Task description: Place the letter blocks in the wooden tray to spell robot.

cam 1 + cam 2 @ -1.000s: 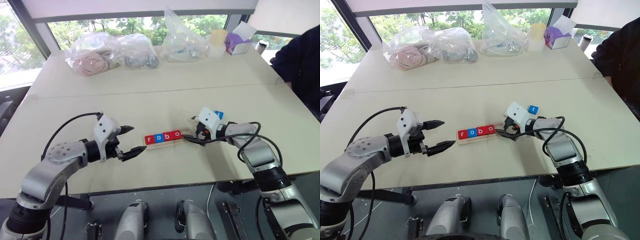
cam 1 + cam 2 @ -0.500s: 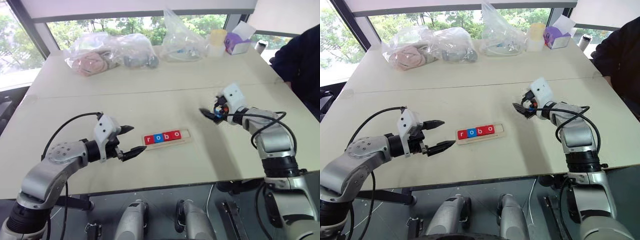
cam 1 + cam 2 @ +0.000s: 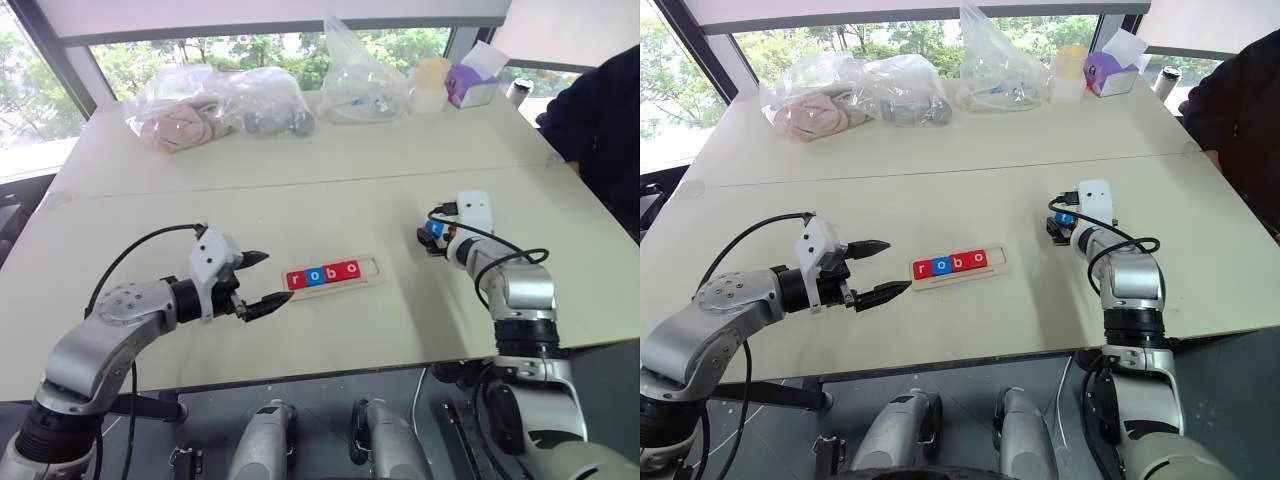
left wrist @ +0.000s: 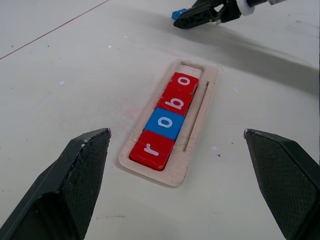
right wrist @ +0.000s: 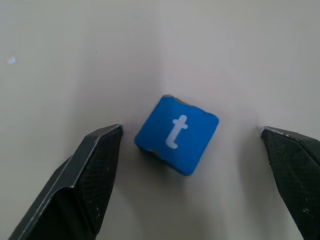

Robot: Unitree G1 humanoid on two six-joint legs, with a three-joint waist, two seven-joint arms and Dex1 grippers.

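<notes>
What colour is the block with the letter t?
Blue, with a white t; the right wrist view shows it best.

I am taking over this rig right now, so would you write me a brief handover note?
Left gripper: open, holding nothing, beside the wooden tray.
Right gripper: open, straddling the blue t block, not gripping it.
Tray: r, o, b, o blocks seated in order; the end slot is empty.
The t block lies on the table, apart from the tray.
Left to do: grasp the t block and seat it in that slot.
</notes>
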